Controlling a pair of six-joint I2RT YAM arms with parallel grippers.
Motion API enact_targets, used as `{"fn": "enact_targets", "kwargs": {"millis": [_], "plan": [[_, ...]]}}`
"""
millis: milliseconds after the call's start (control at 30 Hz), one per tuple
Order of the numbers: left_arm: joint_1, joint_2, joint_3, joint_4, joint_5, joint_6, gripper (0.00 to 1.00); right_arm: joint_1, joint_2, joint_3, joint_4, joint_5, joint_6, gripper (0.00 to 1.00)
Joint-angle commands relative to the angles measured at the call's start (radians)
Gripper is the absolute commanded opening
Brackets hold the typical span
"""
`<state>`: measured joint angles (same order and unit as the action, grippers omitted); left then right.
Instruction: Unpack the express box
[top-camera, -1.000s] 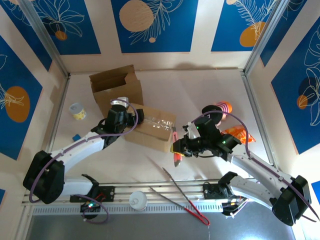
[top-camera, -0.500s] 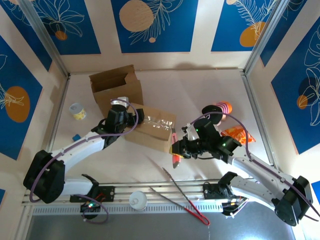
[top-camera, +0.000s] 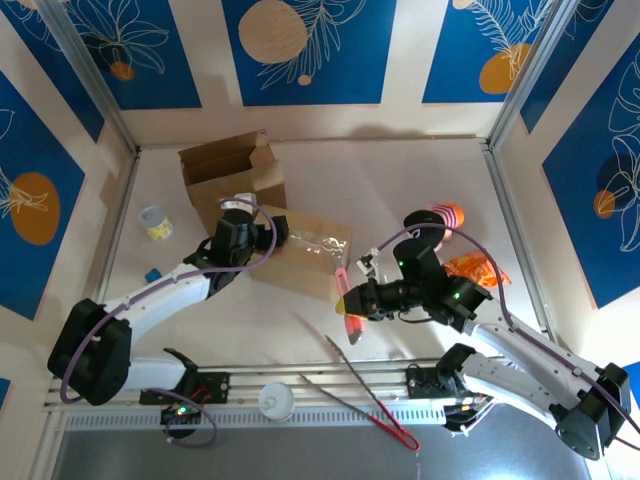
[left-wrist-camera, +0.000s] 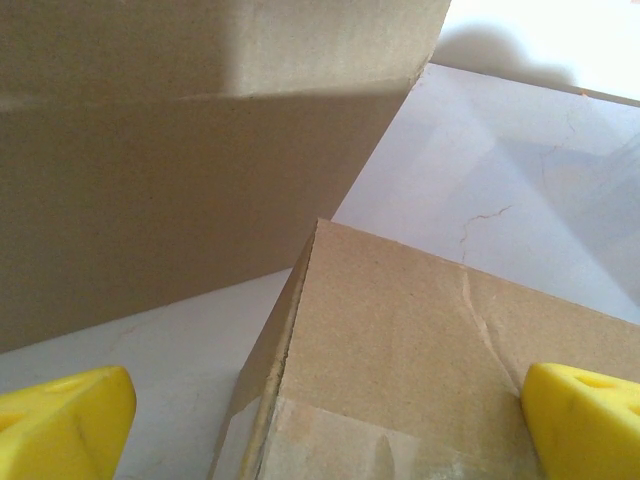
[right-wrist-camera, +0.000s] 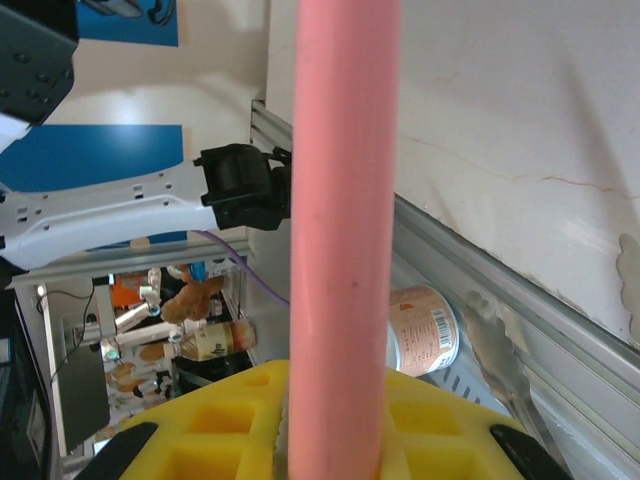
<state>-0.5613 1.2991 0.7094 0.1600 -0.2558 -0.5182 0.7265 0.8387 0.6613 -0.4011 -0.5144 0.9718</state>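
The express box (top-camera: 305, 255) is a flat brown cardboard carton with clear tape and a shiny plastic patch on top, lying mid-table. My left gripper (top-camera: 237, 240) sits at its left end. In the left wrist view the yellow fingertips (left-wrist-camera: 62, 425) stand wide apart, open, straddling the taped corner of the express box (left-wrist-camera: 430, 350). Just off the box's right end, my right gripper (top-camera: 358, 300) is shut on a pink stick-shaped tool (top-camera: 346, 300). Seen from the right wrist, the pink tool (right-wrist-camera: 345, 230) rises straight up out of the yellow jaws of that gripper (right-wrist-camera: 335, 425).
An open cardboard box (top-camera: 228, 170) stands behind the express box. Metal tongs (top-camera: 368, 388) and a white lid (top-camera: 275, 400) lie at the near rail. A small cup (top-camera: 155, 222) is at left; an orange-pink cup (top-camera: 448, 215) and orange packet (top-camera: 478, 268) at right.
My right gripper has shifted slightly left and toward the near edge, carrying the pink tool with it and tilting it. The left arm and the box have stayed put.
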Motion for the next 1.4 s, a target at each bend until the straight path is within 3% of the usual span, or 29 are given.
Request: {"fn": "enact_targets", "kwargs": {"millis": [0, 200, 333, 467, 767, 1367], "plan": [[-0.009, 0.053, -0.054, -0.149, -0.002, -0.006, 0.99, -0.004, -0.019, 0.046, -0.086, -0.024, -0.054, 0.0], [-0.009, 0.043, -0.034, -0.173, 0.0, 0.004, 0.99, -0.134, -0.07, 0.082, -0.257, -0.014, -0.098, 0.0], [-0.009, 0.042, -0.02, -0.182, 0.0, 0.009, 0.99, -0.271, -0.086, 0.054, -0.276, -0.123, -0.137, 0.0], [-0.009, 0.041, -0.017, -0.186, -0.002, 0.01, 0.99, -0.346, -0.05, 0.028, -0.227, -0.232, -0.176, 0.0], [-0.009, 0.045, -0.015, -0.186, 0.002, 0.006, 0.99, -0.336, 0.028, -0.039, -0.099, -0.28, -0.164, 0.0], [-0.009, 0.048, -0.019, -0.183, 0.003, 0.003, 0.99, -0.26, 0.131, -0.023, -0.037, -0.213, -0.155, 0.0]]}}
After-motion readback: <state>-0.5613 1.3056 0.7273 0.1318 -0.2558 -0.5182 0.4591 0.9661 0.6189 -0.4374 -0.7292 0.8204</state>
